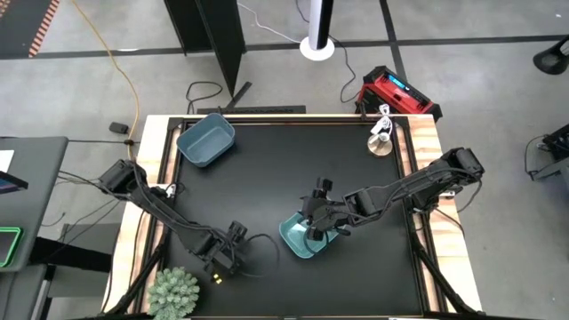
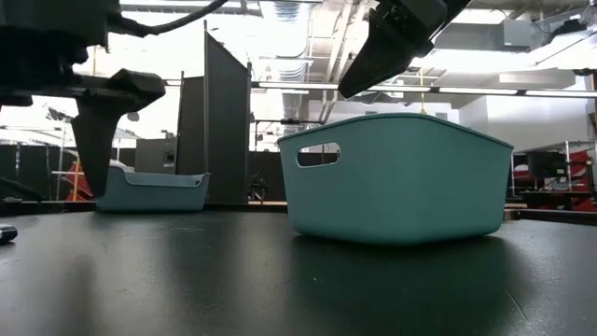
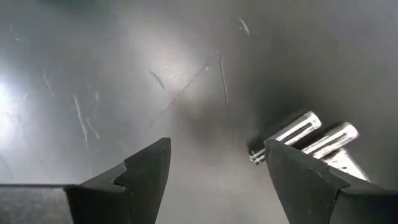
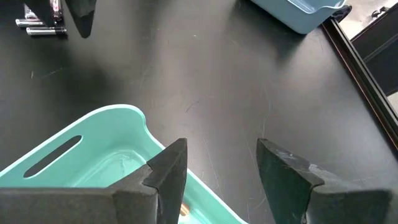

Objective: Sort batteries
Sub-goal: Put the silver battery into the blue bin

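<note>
Batteries (image 3: 305, 134) lie on the black table (image 1: 267, 178) near its front left corner, right beside one finger (image 3: 298, 180) of the left gripper (image 3: 214, 171), which hangs low over them, spread and empty. Right gripper (image 4: 217, 165) hovers over the rim of the near teal bin (image 4: 93, 162), fingers apart, gripping nothing; a second bin (image 1: 205, 140) sits at the far left corner

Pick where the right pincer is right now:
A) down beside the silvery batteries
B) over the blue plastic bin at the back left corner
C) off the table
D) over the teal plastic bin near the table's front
D: in the high view the right pincer hangs open over the rim of the teal plastic bin, and its wrist view shows part of that bin at the lower left.
</note>
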You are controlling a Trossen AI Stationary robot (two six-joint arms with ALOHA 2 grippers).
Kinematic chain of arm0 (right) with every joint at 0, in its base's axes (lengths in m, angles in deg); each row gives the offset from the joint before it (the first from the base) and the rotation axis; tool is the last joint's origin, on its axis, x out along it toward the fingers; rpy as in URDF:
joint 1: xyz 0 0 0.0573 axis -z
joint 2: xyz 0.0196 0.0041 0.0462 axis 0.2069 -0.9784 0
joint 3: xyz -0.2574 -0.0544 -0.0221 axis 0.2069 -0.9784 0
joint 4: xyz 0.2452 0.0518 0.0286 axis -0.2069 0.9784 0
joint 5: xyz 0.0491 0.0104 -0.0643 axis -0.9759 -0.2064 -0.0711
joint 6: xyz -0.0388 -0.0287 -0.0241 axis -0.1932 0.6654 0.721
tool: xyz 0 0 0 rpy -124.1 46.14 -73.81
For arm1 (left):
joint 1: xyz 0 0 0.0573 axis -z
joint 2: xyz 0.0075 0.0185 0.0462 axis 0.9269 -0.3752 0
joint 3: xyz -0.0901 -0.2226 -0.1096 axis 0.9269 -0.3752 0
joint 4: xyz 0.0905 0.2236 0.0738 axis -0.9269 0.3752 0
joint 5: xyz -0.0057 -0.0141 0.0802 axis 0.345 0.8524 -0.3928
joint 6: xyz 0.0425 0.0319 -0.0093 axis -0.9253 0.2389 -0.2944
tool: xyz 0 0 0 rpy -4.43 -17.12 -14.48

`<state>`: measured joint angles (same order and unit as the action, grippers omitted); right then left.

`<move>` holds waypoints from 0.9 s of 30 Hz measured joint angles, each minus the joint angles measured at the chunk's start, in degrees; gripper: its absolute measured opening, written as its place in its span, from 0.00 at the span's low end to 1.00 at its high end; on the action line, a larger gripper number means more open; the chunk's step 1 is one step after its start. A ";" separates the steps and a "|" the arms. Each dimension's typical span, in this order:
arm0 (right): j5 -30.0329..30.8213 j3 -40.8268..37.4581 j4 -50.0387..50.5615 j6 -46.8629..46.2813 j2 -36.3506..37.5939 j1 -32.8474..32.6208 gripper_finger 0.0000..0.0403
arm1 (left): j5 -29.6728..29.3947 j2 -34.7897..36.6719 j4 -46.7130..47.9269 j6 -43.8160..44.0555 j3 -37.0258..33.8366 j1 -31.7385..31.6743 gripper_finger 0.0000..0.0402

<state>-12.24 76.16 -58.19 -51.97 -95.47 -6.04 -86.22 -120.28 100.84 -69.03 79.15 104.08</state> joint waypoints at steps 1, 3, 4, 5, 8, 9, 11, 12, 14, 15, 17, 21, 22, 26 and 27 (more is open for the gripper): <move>0.01 0.00 0.06 -0.01 0.00 0.00 0.51 | -0.10 -0.64 -0.14 -0.86 0.04 0.07 0.64; 0.00 0.00 0.08 -0.01 0.00 0.01 0.51 | -0.24 -1.66 -0.63 -2.59 0.17 0.16 0.64; 0.01 0.00 0.10 -0.01 0.00 0.02 0.51 | -0.41 -1.77 -0.86 -3.08 0.22 0.14 0.64; -0.01 0.00 0.10 -0.01 0.00 0.00 0.51 | -0.50 -1.79 -0.97 -3.31 0.22 0.14 0.64; -0.02 0.00 0.14 -0.01 0.00 0.00 0.51 | -0.79 -1.64 -0.96 -3.50 0.22 0.14 0.64; -0.01 0.00 0.15 -0.01 0.00 0.00 0.51 | -0.83 -1.60 -0.88 -3.62 0.22 0.14 0.64; -0.01 0.00 0.14 -0.01 0.00 0.01 0.51 | -0.81 -1.57 -0.60 -3.69 0.22 0.14 0.64; -0.01 0.00 0.16 -0.01 0.00 0.05 0.51 | -0.81 -1.57 -0.53 -3.68 0.22 0.14 0.64; -0.01 0.00 0.16 -0.01 0.00 0.07 0.51 | -0.80 -1.57 -0.26 -3.47 0.22 0.20 0.64; -0.01 0.00 0.16 -0.01 0.00 0.07 0.51 | -0.79 -1.57 -0.18 -3.46 0.22 0.20 0.64; -0.01 0.00 0.16 -0.01 0.00 0.07 0.51 | -0.93 -1.44 0.61 -3.51 0.46 0.23 0.64; -0.01 0.00 0.16 -0.01 0.00 0.07 0.51 | -1.98 -1.43 2.63 -3.91 2.51 0.25 0.64; -0.01 0.00 0.16 -0.01 0.00 0.07 0.51 | -1.98 -1.35 2.77 -4.29 3.01 0.25 0.63; -0.01 0.00 0.18 -0.01 0.00 0.07 0.51 | 0.09 -1.36 3.32 -5.21 2.90 0.31 0.60; -0.01 0.00 0.18 -0.01 0.00 0.07 0.51 | 0.24 -1.36 3.43 -5.23 2.80 0.31 0.60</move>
<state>-12.25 76.16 -58.00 -51.98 -95.47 -5.97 -85.98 -121.64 104.28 -74.26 81.95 104.39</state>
